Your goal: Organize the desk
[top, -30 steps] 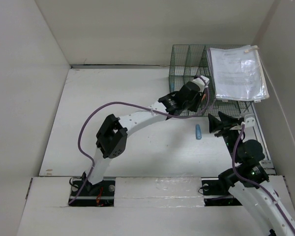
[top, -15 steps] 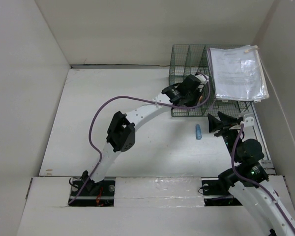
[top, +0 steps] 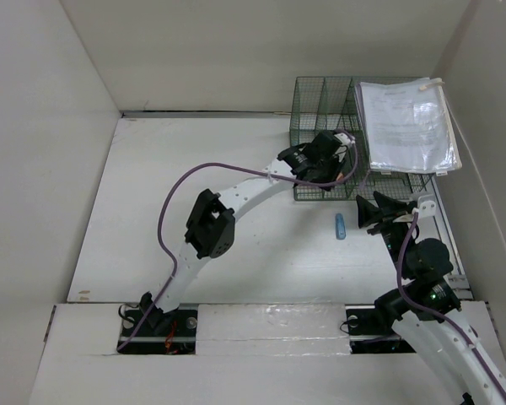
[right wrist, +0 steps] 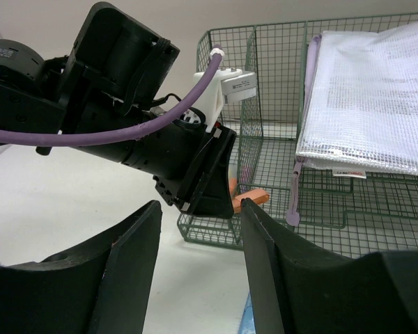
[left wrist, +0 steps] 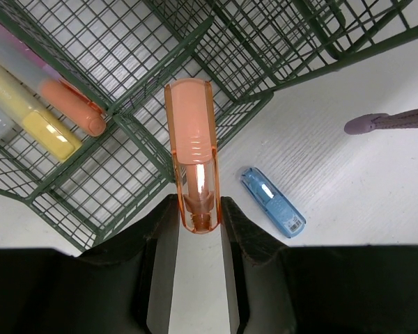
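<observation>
Gripped orange highlighter (left wrist: 190,132) in left gripper (left wrist: 195,209), aimed over wire rack (left wrist: 145,142), likely for filing beside stored markers (left wrist: 70,106); held right gripper (right wrist: 200,209) parted, empty.

A wire rack (top: 320,97) stands in the far right corner of the desk (top: 194,186), with a document pouch (top: 405,126) lying across its right part and a few markers (left wrist: 35,115) in one compartment. The left gripper (left wrist: 195,209) hangs over the rack's front edge, another marker (left wrist: 192,132) between its fingers. A small stick-shaped item (top: 340,226) lies on the tabletop just before the rack, left of the right gripper (top: 373,209).
</observation>
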You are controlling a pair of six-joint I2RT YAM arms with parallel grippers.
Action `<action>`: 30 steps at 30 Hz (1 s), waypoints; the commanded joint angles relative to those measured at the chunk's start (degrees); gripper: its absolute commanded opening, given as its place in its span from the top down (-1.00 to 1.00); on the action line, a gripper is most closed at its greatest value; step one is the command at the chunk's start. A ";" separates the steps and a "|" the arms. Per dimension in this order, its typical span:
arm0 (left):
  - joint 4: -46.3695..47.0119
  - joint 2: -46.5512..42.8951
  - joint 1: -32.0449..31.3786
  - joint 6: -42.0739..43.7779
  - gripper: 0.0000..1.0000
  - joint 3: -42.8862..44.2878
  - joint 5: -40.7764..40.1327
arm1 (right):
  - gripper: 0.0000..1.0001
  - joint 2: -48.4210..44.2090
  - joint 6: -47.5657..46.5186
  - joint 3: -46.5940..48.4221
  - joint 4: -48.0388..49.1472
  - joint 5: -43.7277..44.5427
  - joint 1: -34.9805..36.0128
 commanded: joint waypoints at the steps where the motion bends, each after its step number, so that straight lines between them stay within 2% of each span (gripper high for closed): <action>1: 1.23 -0.22 0.70 -0.68 0.52 2.89 2.25 | -0.10 0.31 0.24 0.28 1.69 -0.11 -0.31; 11: 1.32 2.59 1.76 -1.47 0.49 5.62 5.24 | -0.10 0.40 0.24 0.19 1.86 -0.19 -0.31; 24: 4.39 2.50 1.76 -3.14 0.34 5.53 5.42 | -0.10 0.66 0.15 0.10 2.13 -0.55 -0.31; 26: 6.41 -0.20 1.76 -3.32 0.22 2.73 4.98 | -0.10 0.57 0.15 0.10 2.04 -0.37 -0.31; 30: 14.92 -9.52 1.76 -4.55 0.18 -8.86 3.49 | -0.10 0.40 0.24 0.10 1.95 -0.11 -0.31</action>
